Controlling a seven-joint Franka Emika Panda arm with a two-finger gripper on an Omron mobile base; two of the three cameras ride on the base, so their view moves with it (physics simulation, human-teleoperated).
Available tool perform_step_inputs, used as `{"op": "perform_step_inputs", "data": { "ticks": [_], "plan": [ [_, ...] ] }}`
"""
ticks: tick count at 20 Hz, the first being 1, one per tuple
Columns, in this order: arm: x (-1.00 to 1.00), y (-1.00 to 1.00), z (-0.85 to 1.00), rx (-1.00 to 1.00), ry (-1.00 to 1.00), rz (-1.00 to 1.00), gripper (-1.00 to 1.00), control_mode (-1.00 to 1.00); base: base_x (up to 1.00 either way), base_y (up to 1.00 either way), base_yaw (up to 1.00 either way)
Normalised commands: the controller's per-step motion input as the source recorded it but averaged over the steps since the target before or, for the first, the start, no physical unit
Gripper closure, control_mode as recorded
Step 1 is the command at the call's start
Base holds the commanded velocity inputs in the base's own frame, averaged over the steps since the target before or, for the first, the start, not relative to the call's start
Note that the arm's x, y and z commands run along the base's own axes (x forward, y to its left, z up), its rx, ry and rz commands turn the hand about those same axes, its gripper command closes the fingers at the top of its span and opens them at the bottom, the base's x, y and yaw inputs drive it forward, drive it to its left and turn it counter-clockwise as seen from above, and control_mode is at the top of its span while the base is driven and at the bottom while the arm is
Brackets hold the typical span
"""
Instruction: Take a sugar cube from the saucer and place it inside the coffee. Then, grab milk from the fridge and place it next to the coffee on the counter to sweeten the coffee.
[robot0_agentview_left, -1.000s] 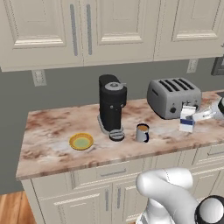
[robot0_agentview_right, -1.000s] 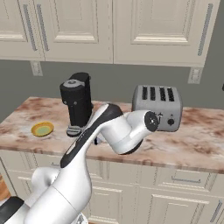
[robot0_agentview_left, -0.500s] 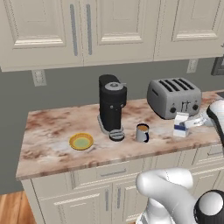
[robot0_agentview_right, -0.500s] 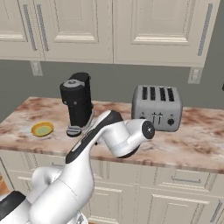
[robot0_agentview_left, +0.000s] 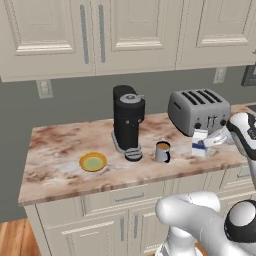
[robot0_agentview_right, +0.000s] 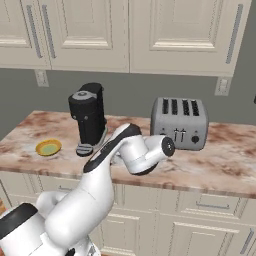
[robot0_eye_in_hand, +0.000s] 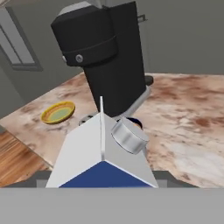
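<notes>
Counter: pinkish marbled worktop, under and ahead of the gripper.
Toaster: silver, just behind the gripper in the left base view.
Coffee machine: black, ahead of the gripper, beyond the carton.
Saucer: yellow-rimmed, well beyond the gripper, past the machine.
Milk: white carton with blue band, clasped in the gripper, low over the counter.
Coffee: dark-handled pale mug, near the carton, between it and the machine.
Gripper: closed around the milk.

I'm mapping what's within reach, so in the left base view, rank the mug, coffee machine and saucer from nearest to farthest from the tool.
1. Mug, just left of the tool.
2. Coffee machine, farther left, behind the mug.
3. Saucer, far left on the counter.
</notes>
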Motion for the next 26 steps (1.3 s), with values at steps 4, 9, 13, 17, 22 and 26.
{"op": "perform_step_inputs", "data": {
  "ticks": [4,9,13,17,22,26],
  "plan": [
    [0.26,0.0,-0.4,0.0,-0.03,0.07,1.0,-1.0,0.0,0.0,0.0],
    [0.29,0.0,-0.34,0.0,-0.05,0.05,1.0,-1.0,0.0,0.0,0.0],
    [0.35,0.0,-0.26,0.0,-0.07,0.04,1.0,-1.0,0.0,0.0,0.0],
    [0.29,0.0,-0.27,0.0,-0.07,0.02,1.0,-1.0,0.0,0.0,0.0],
    [0.29,0.0,-0.25,0.0,-0.08,0.0,1.0,-1.0,0.0,0.0,0.0],
    [0.33,0.0,-0.22,0.0,-0.07,0.0,1.0,-1.0,0.0,0.0,0.0]
  ]
}}
